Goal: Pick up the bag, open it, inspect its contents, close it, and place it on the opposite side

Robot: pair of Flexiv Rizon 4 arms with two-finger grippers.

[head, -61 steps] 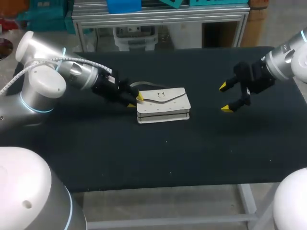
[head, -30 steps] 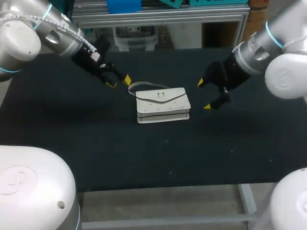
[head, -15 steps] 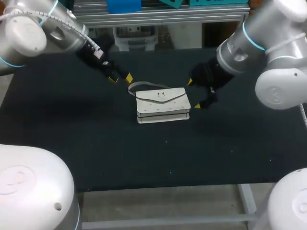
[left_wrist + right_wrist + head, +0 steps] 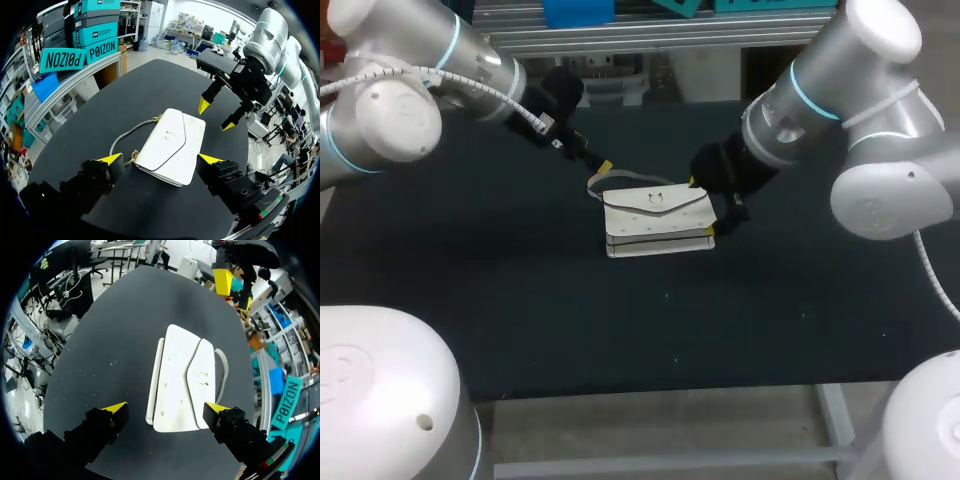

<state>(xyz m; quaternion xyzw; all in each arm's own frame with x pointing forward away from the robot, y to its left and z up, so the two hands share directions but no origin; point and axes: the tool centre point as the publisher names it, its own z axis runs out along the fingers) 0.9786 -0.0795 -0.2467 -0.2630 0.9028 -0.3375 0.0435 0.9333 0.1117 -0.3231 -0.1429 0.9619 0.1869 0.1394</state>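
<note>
A white flap bag (image 4: pixel 658 220) lies flat and closed at the middle of the black table, its strap (image 4: pixel 610 180) looping out behind its left end. My left gripper (image 4: pixel 599 167) hangs open over that strap, just behind the bag's left corner. My right gripper (image 4: pixel 704 208) is open at the bag's right end, fingers straddling the edge. In the left wrist view the bag (image 4: pixel 170 145) lies below and ahead of the wide-open left gripper (image 4: pixel 160 159), with the right gripper (image 4: pixel 216 115) beyond it. In the right wrist view the bag (image 4: pixel 182 377) lies under the open right gripper (image 4: pixel 166 408); the left gripper (image 4: pixel 233 290) is at its far end.
The black table top (image 4: pixel 520 300) carries only the bag. An aluminium frame shelf (image 4: pixel 650 35) stands behind the table's back edge.
The right arm has closed in on the bag. The left gripper moved up; the right gripper moved left to the bag's right edge. The bag has not moved.
</note>
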